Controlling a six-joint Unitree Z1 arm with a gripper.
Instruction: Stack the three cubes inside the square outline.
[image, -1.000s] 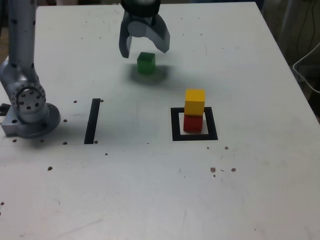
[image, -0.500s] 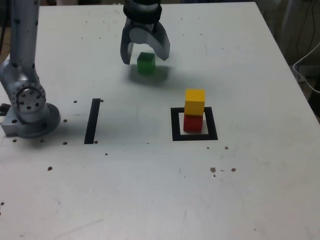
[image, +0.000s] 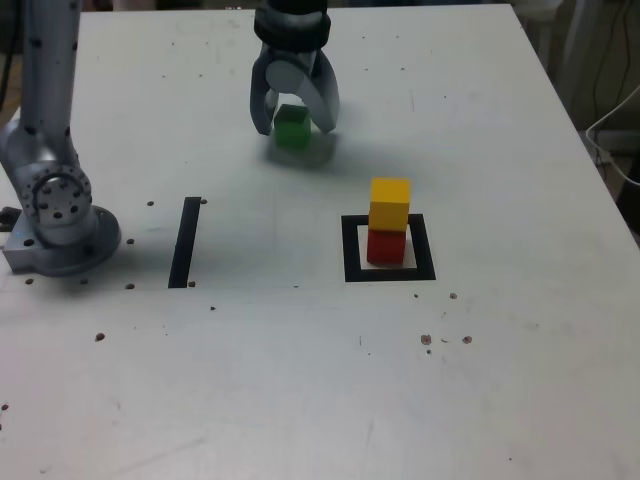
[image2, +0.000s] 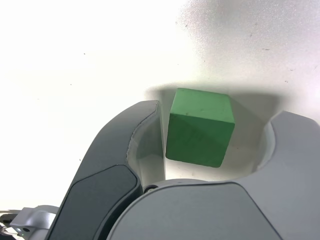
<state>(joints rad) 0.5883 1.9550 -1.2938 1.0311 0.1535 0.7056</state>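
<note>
Pick-up of the last block: the hand (image: 294, 120) straddles the green cube (image: 292, 127) on the counter (image: 480, 380), jaws part-open, not yet clamped. Next, I judge, a full clench, then carriage onto the yellow cube (image: 390, 203) stacked on the red cube (image: 386, 246) in the square outline (image: 350, 250).

We see the green cube (image: 292, 127) resting flat on the white table, toward twelve o'clock of the exterior view and at about eleven o'clock from the stack; in the wrist view the same green cube (image2: 200, 126) shows two faces meeting at an edge. The square outline (image: 389, 248), a thick black frame with a white centre, lies well apart from it. Inside stands the red cube (image: 386, 246), upright, with the yellow cube (image: 390, 204) squarely on top.
</note>
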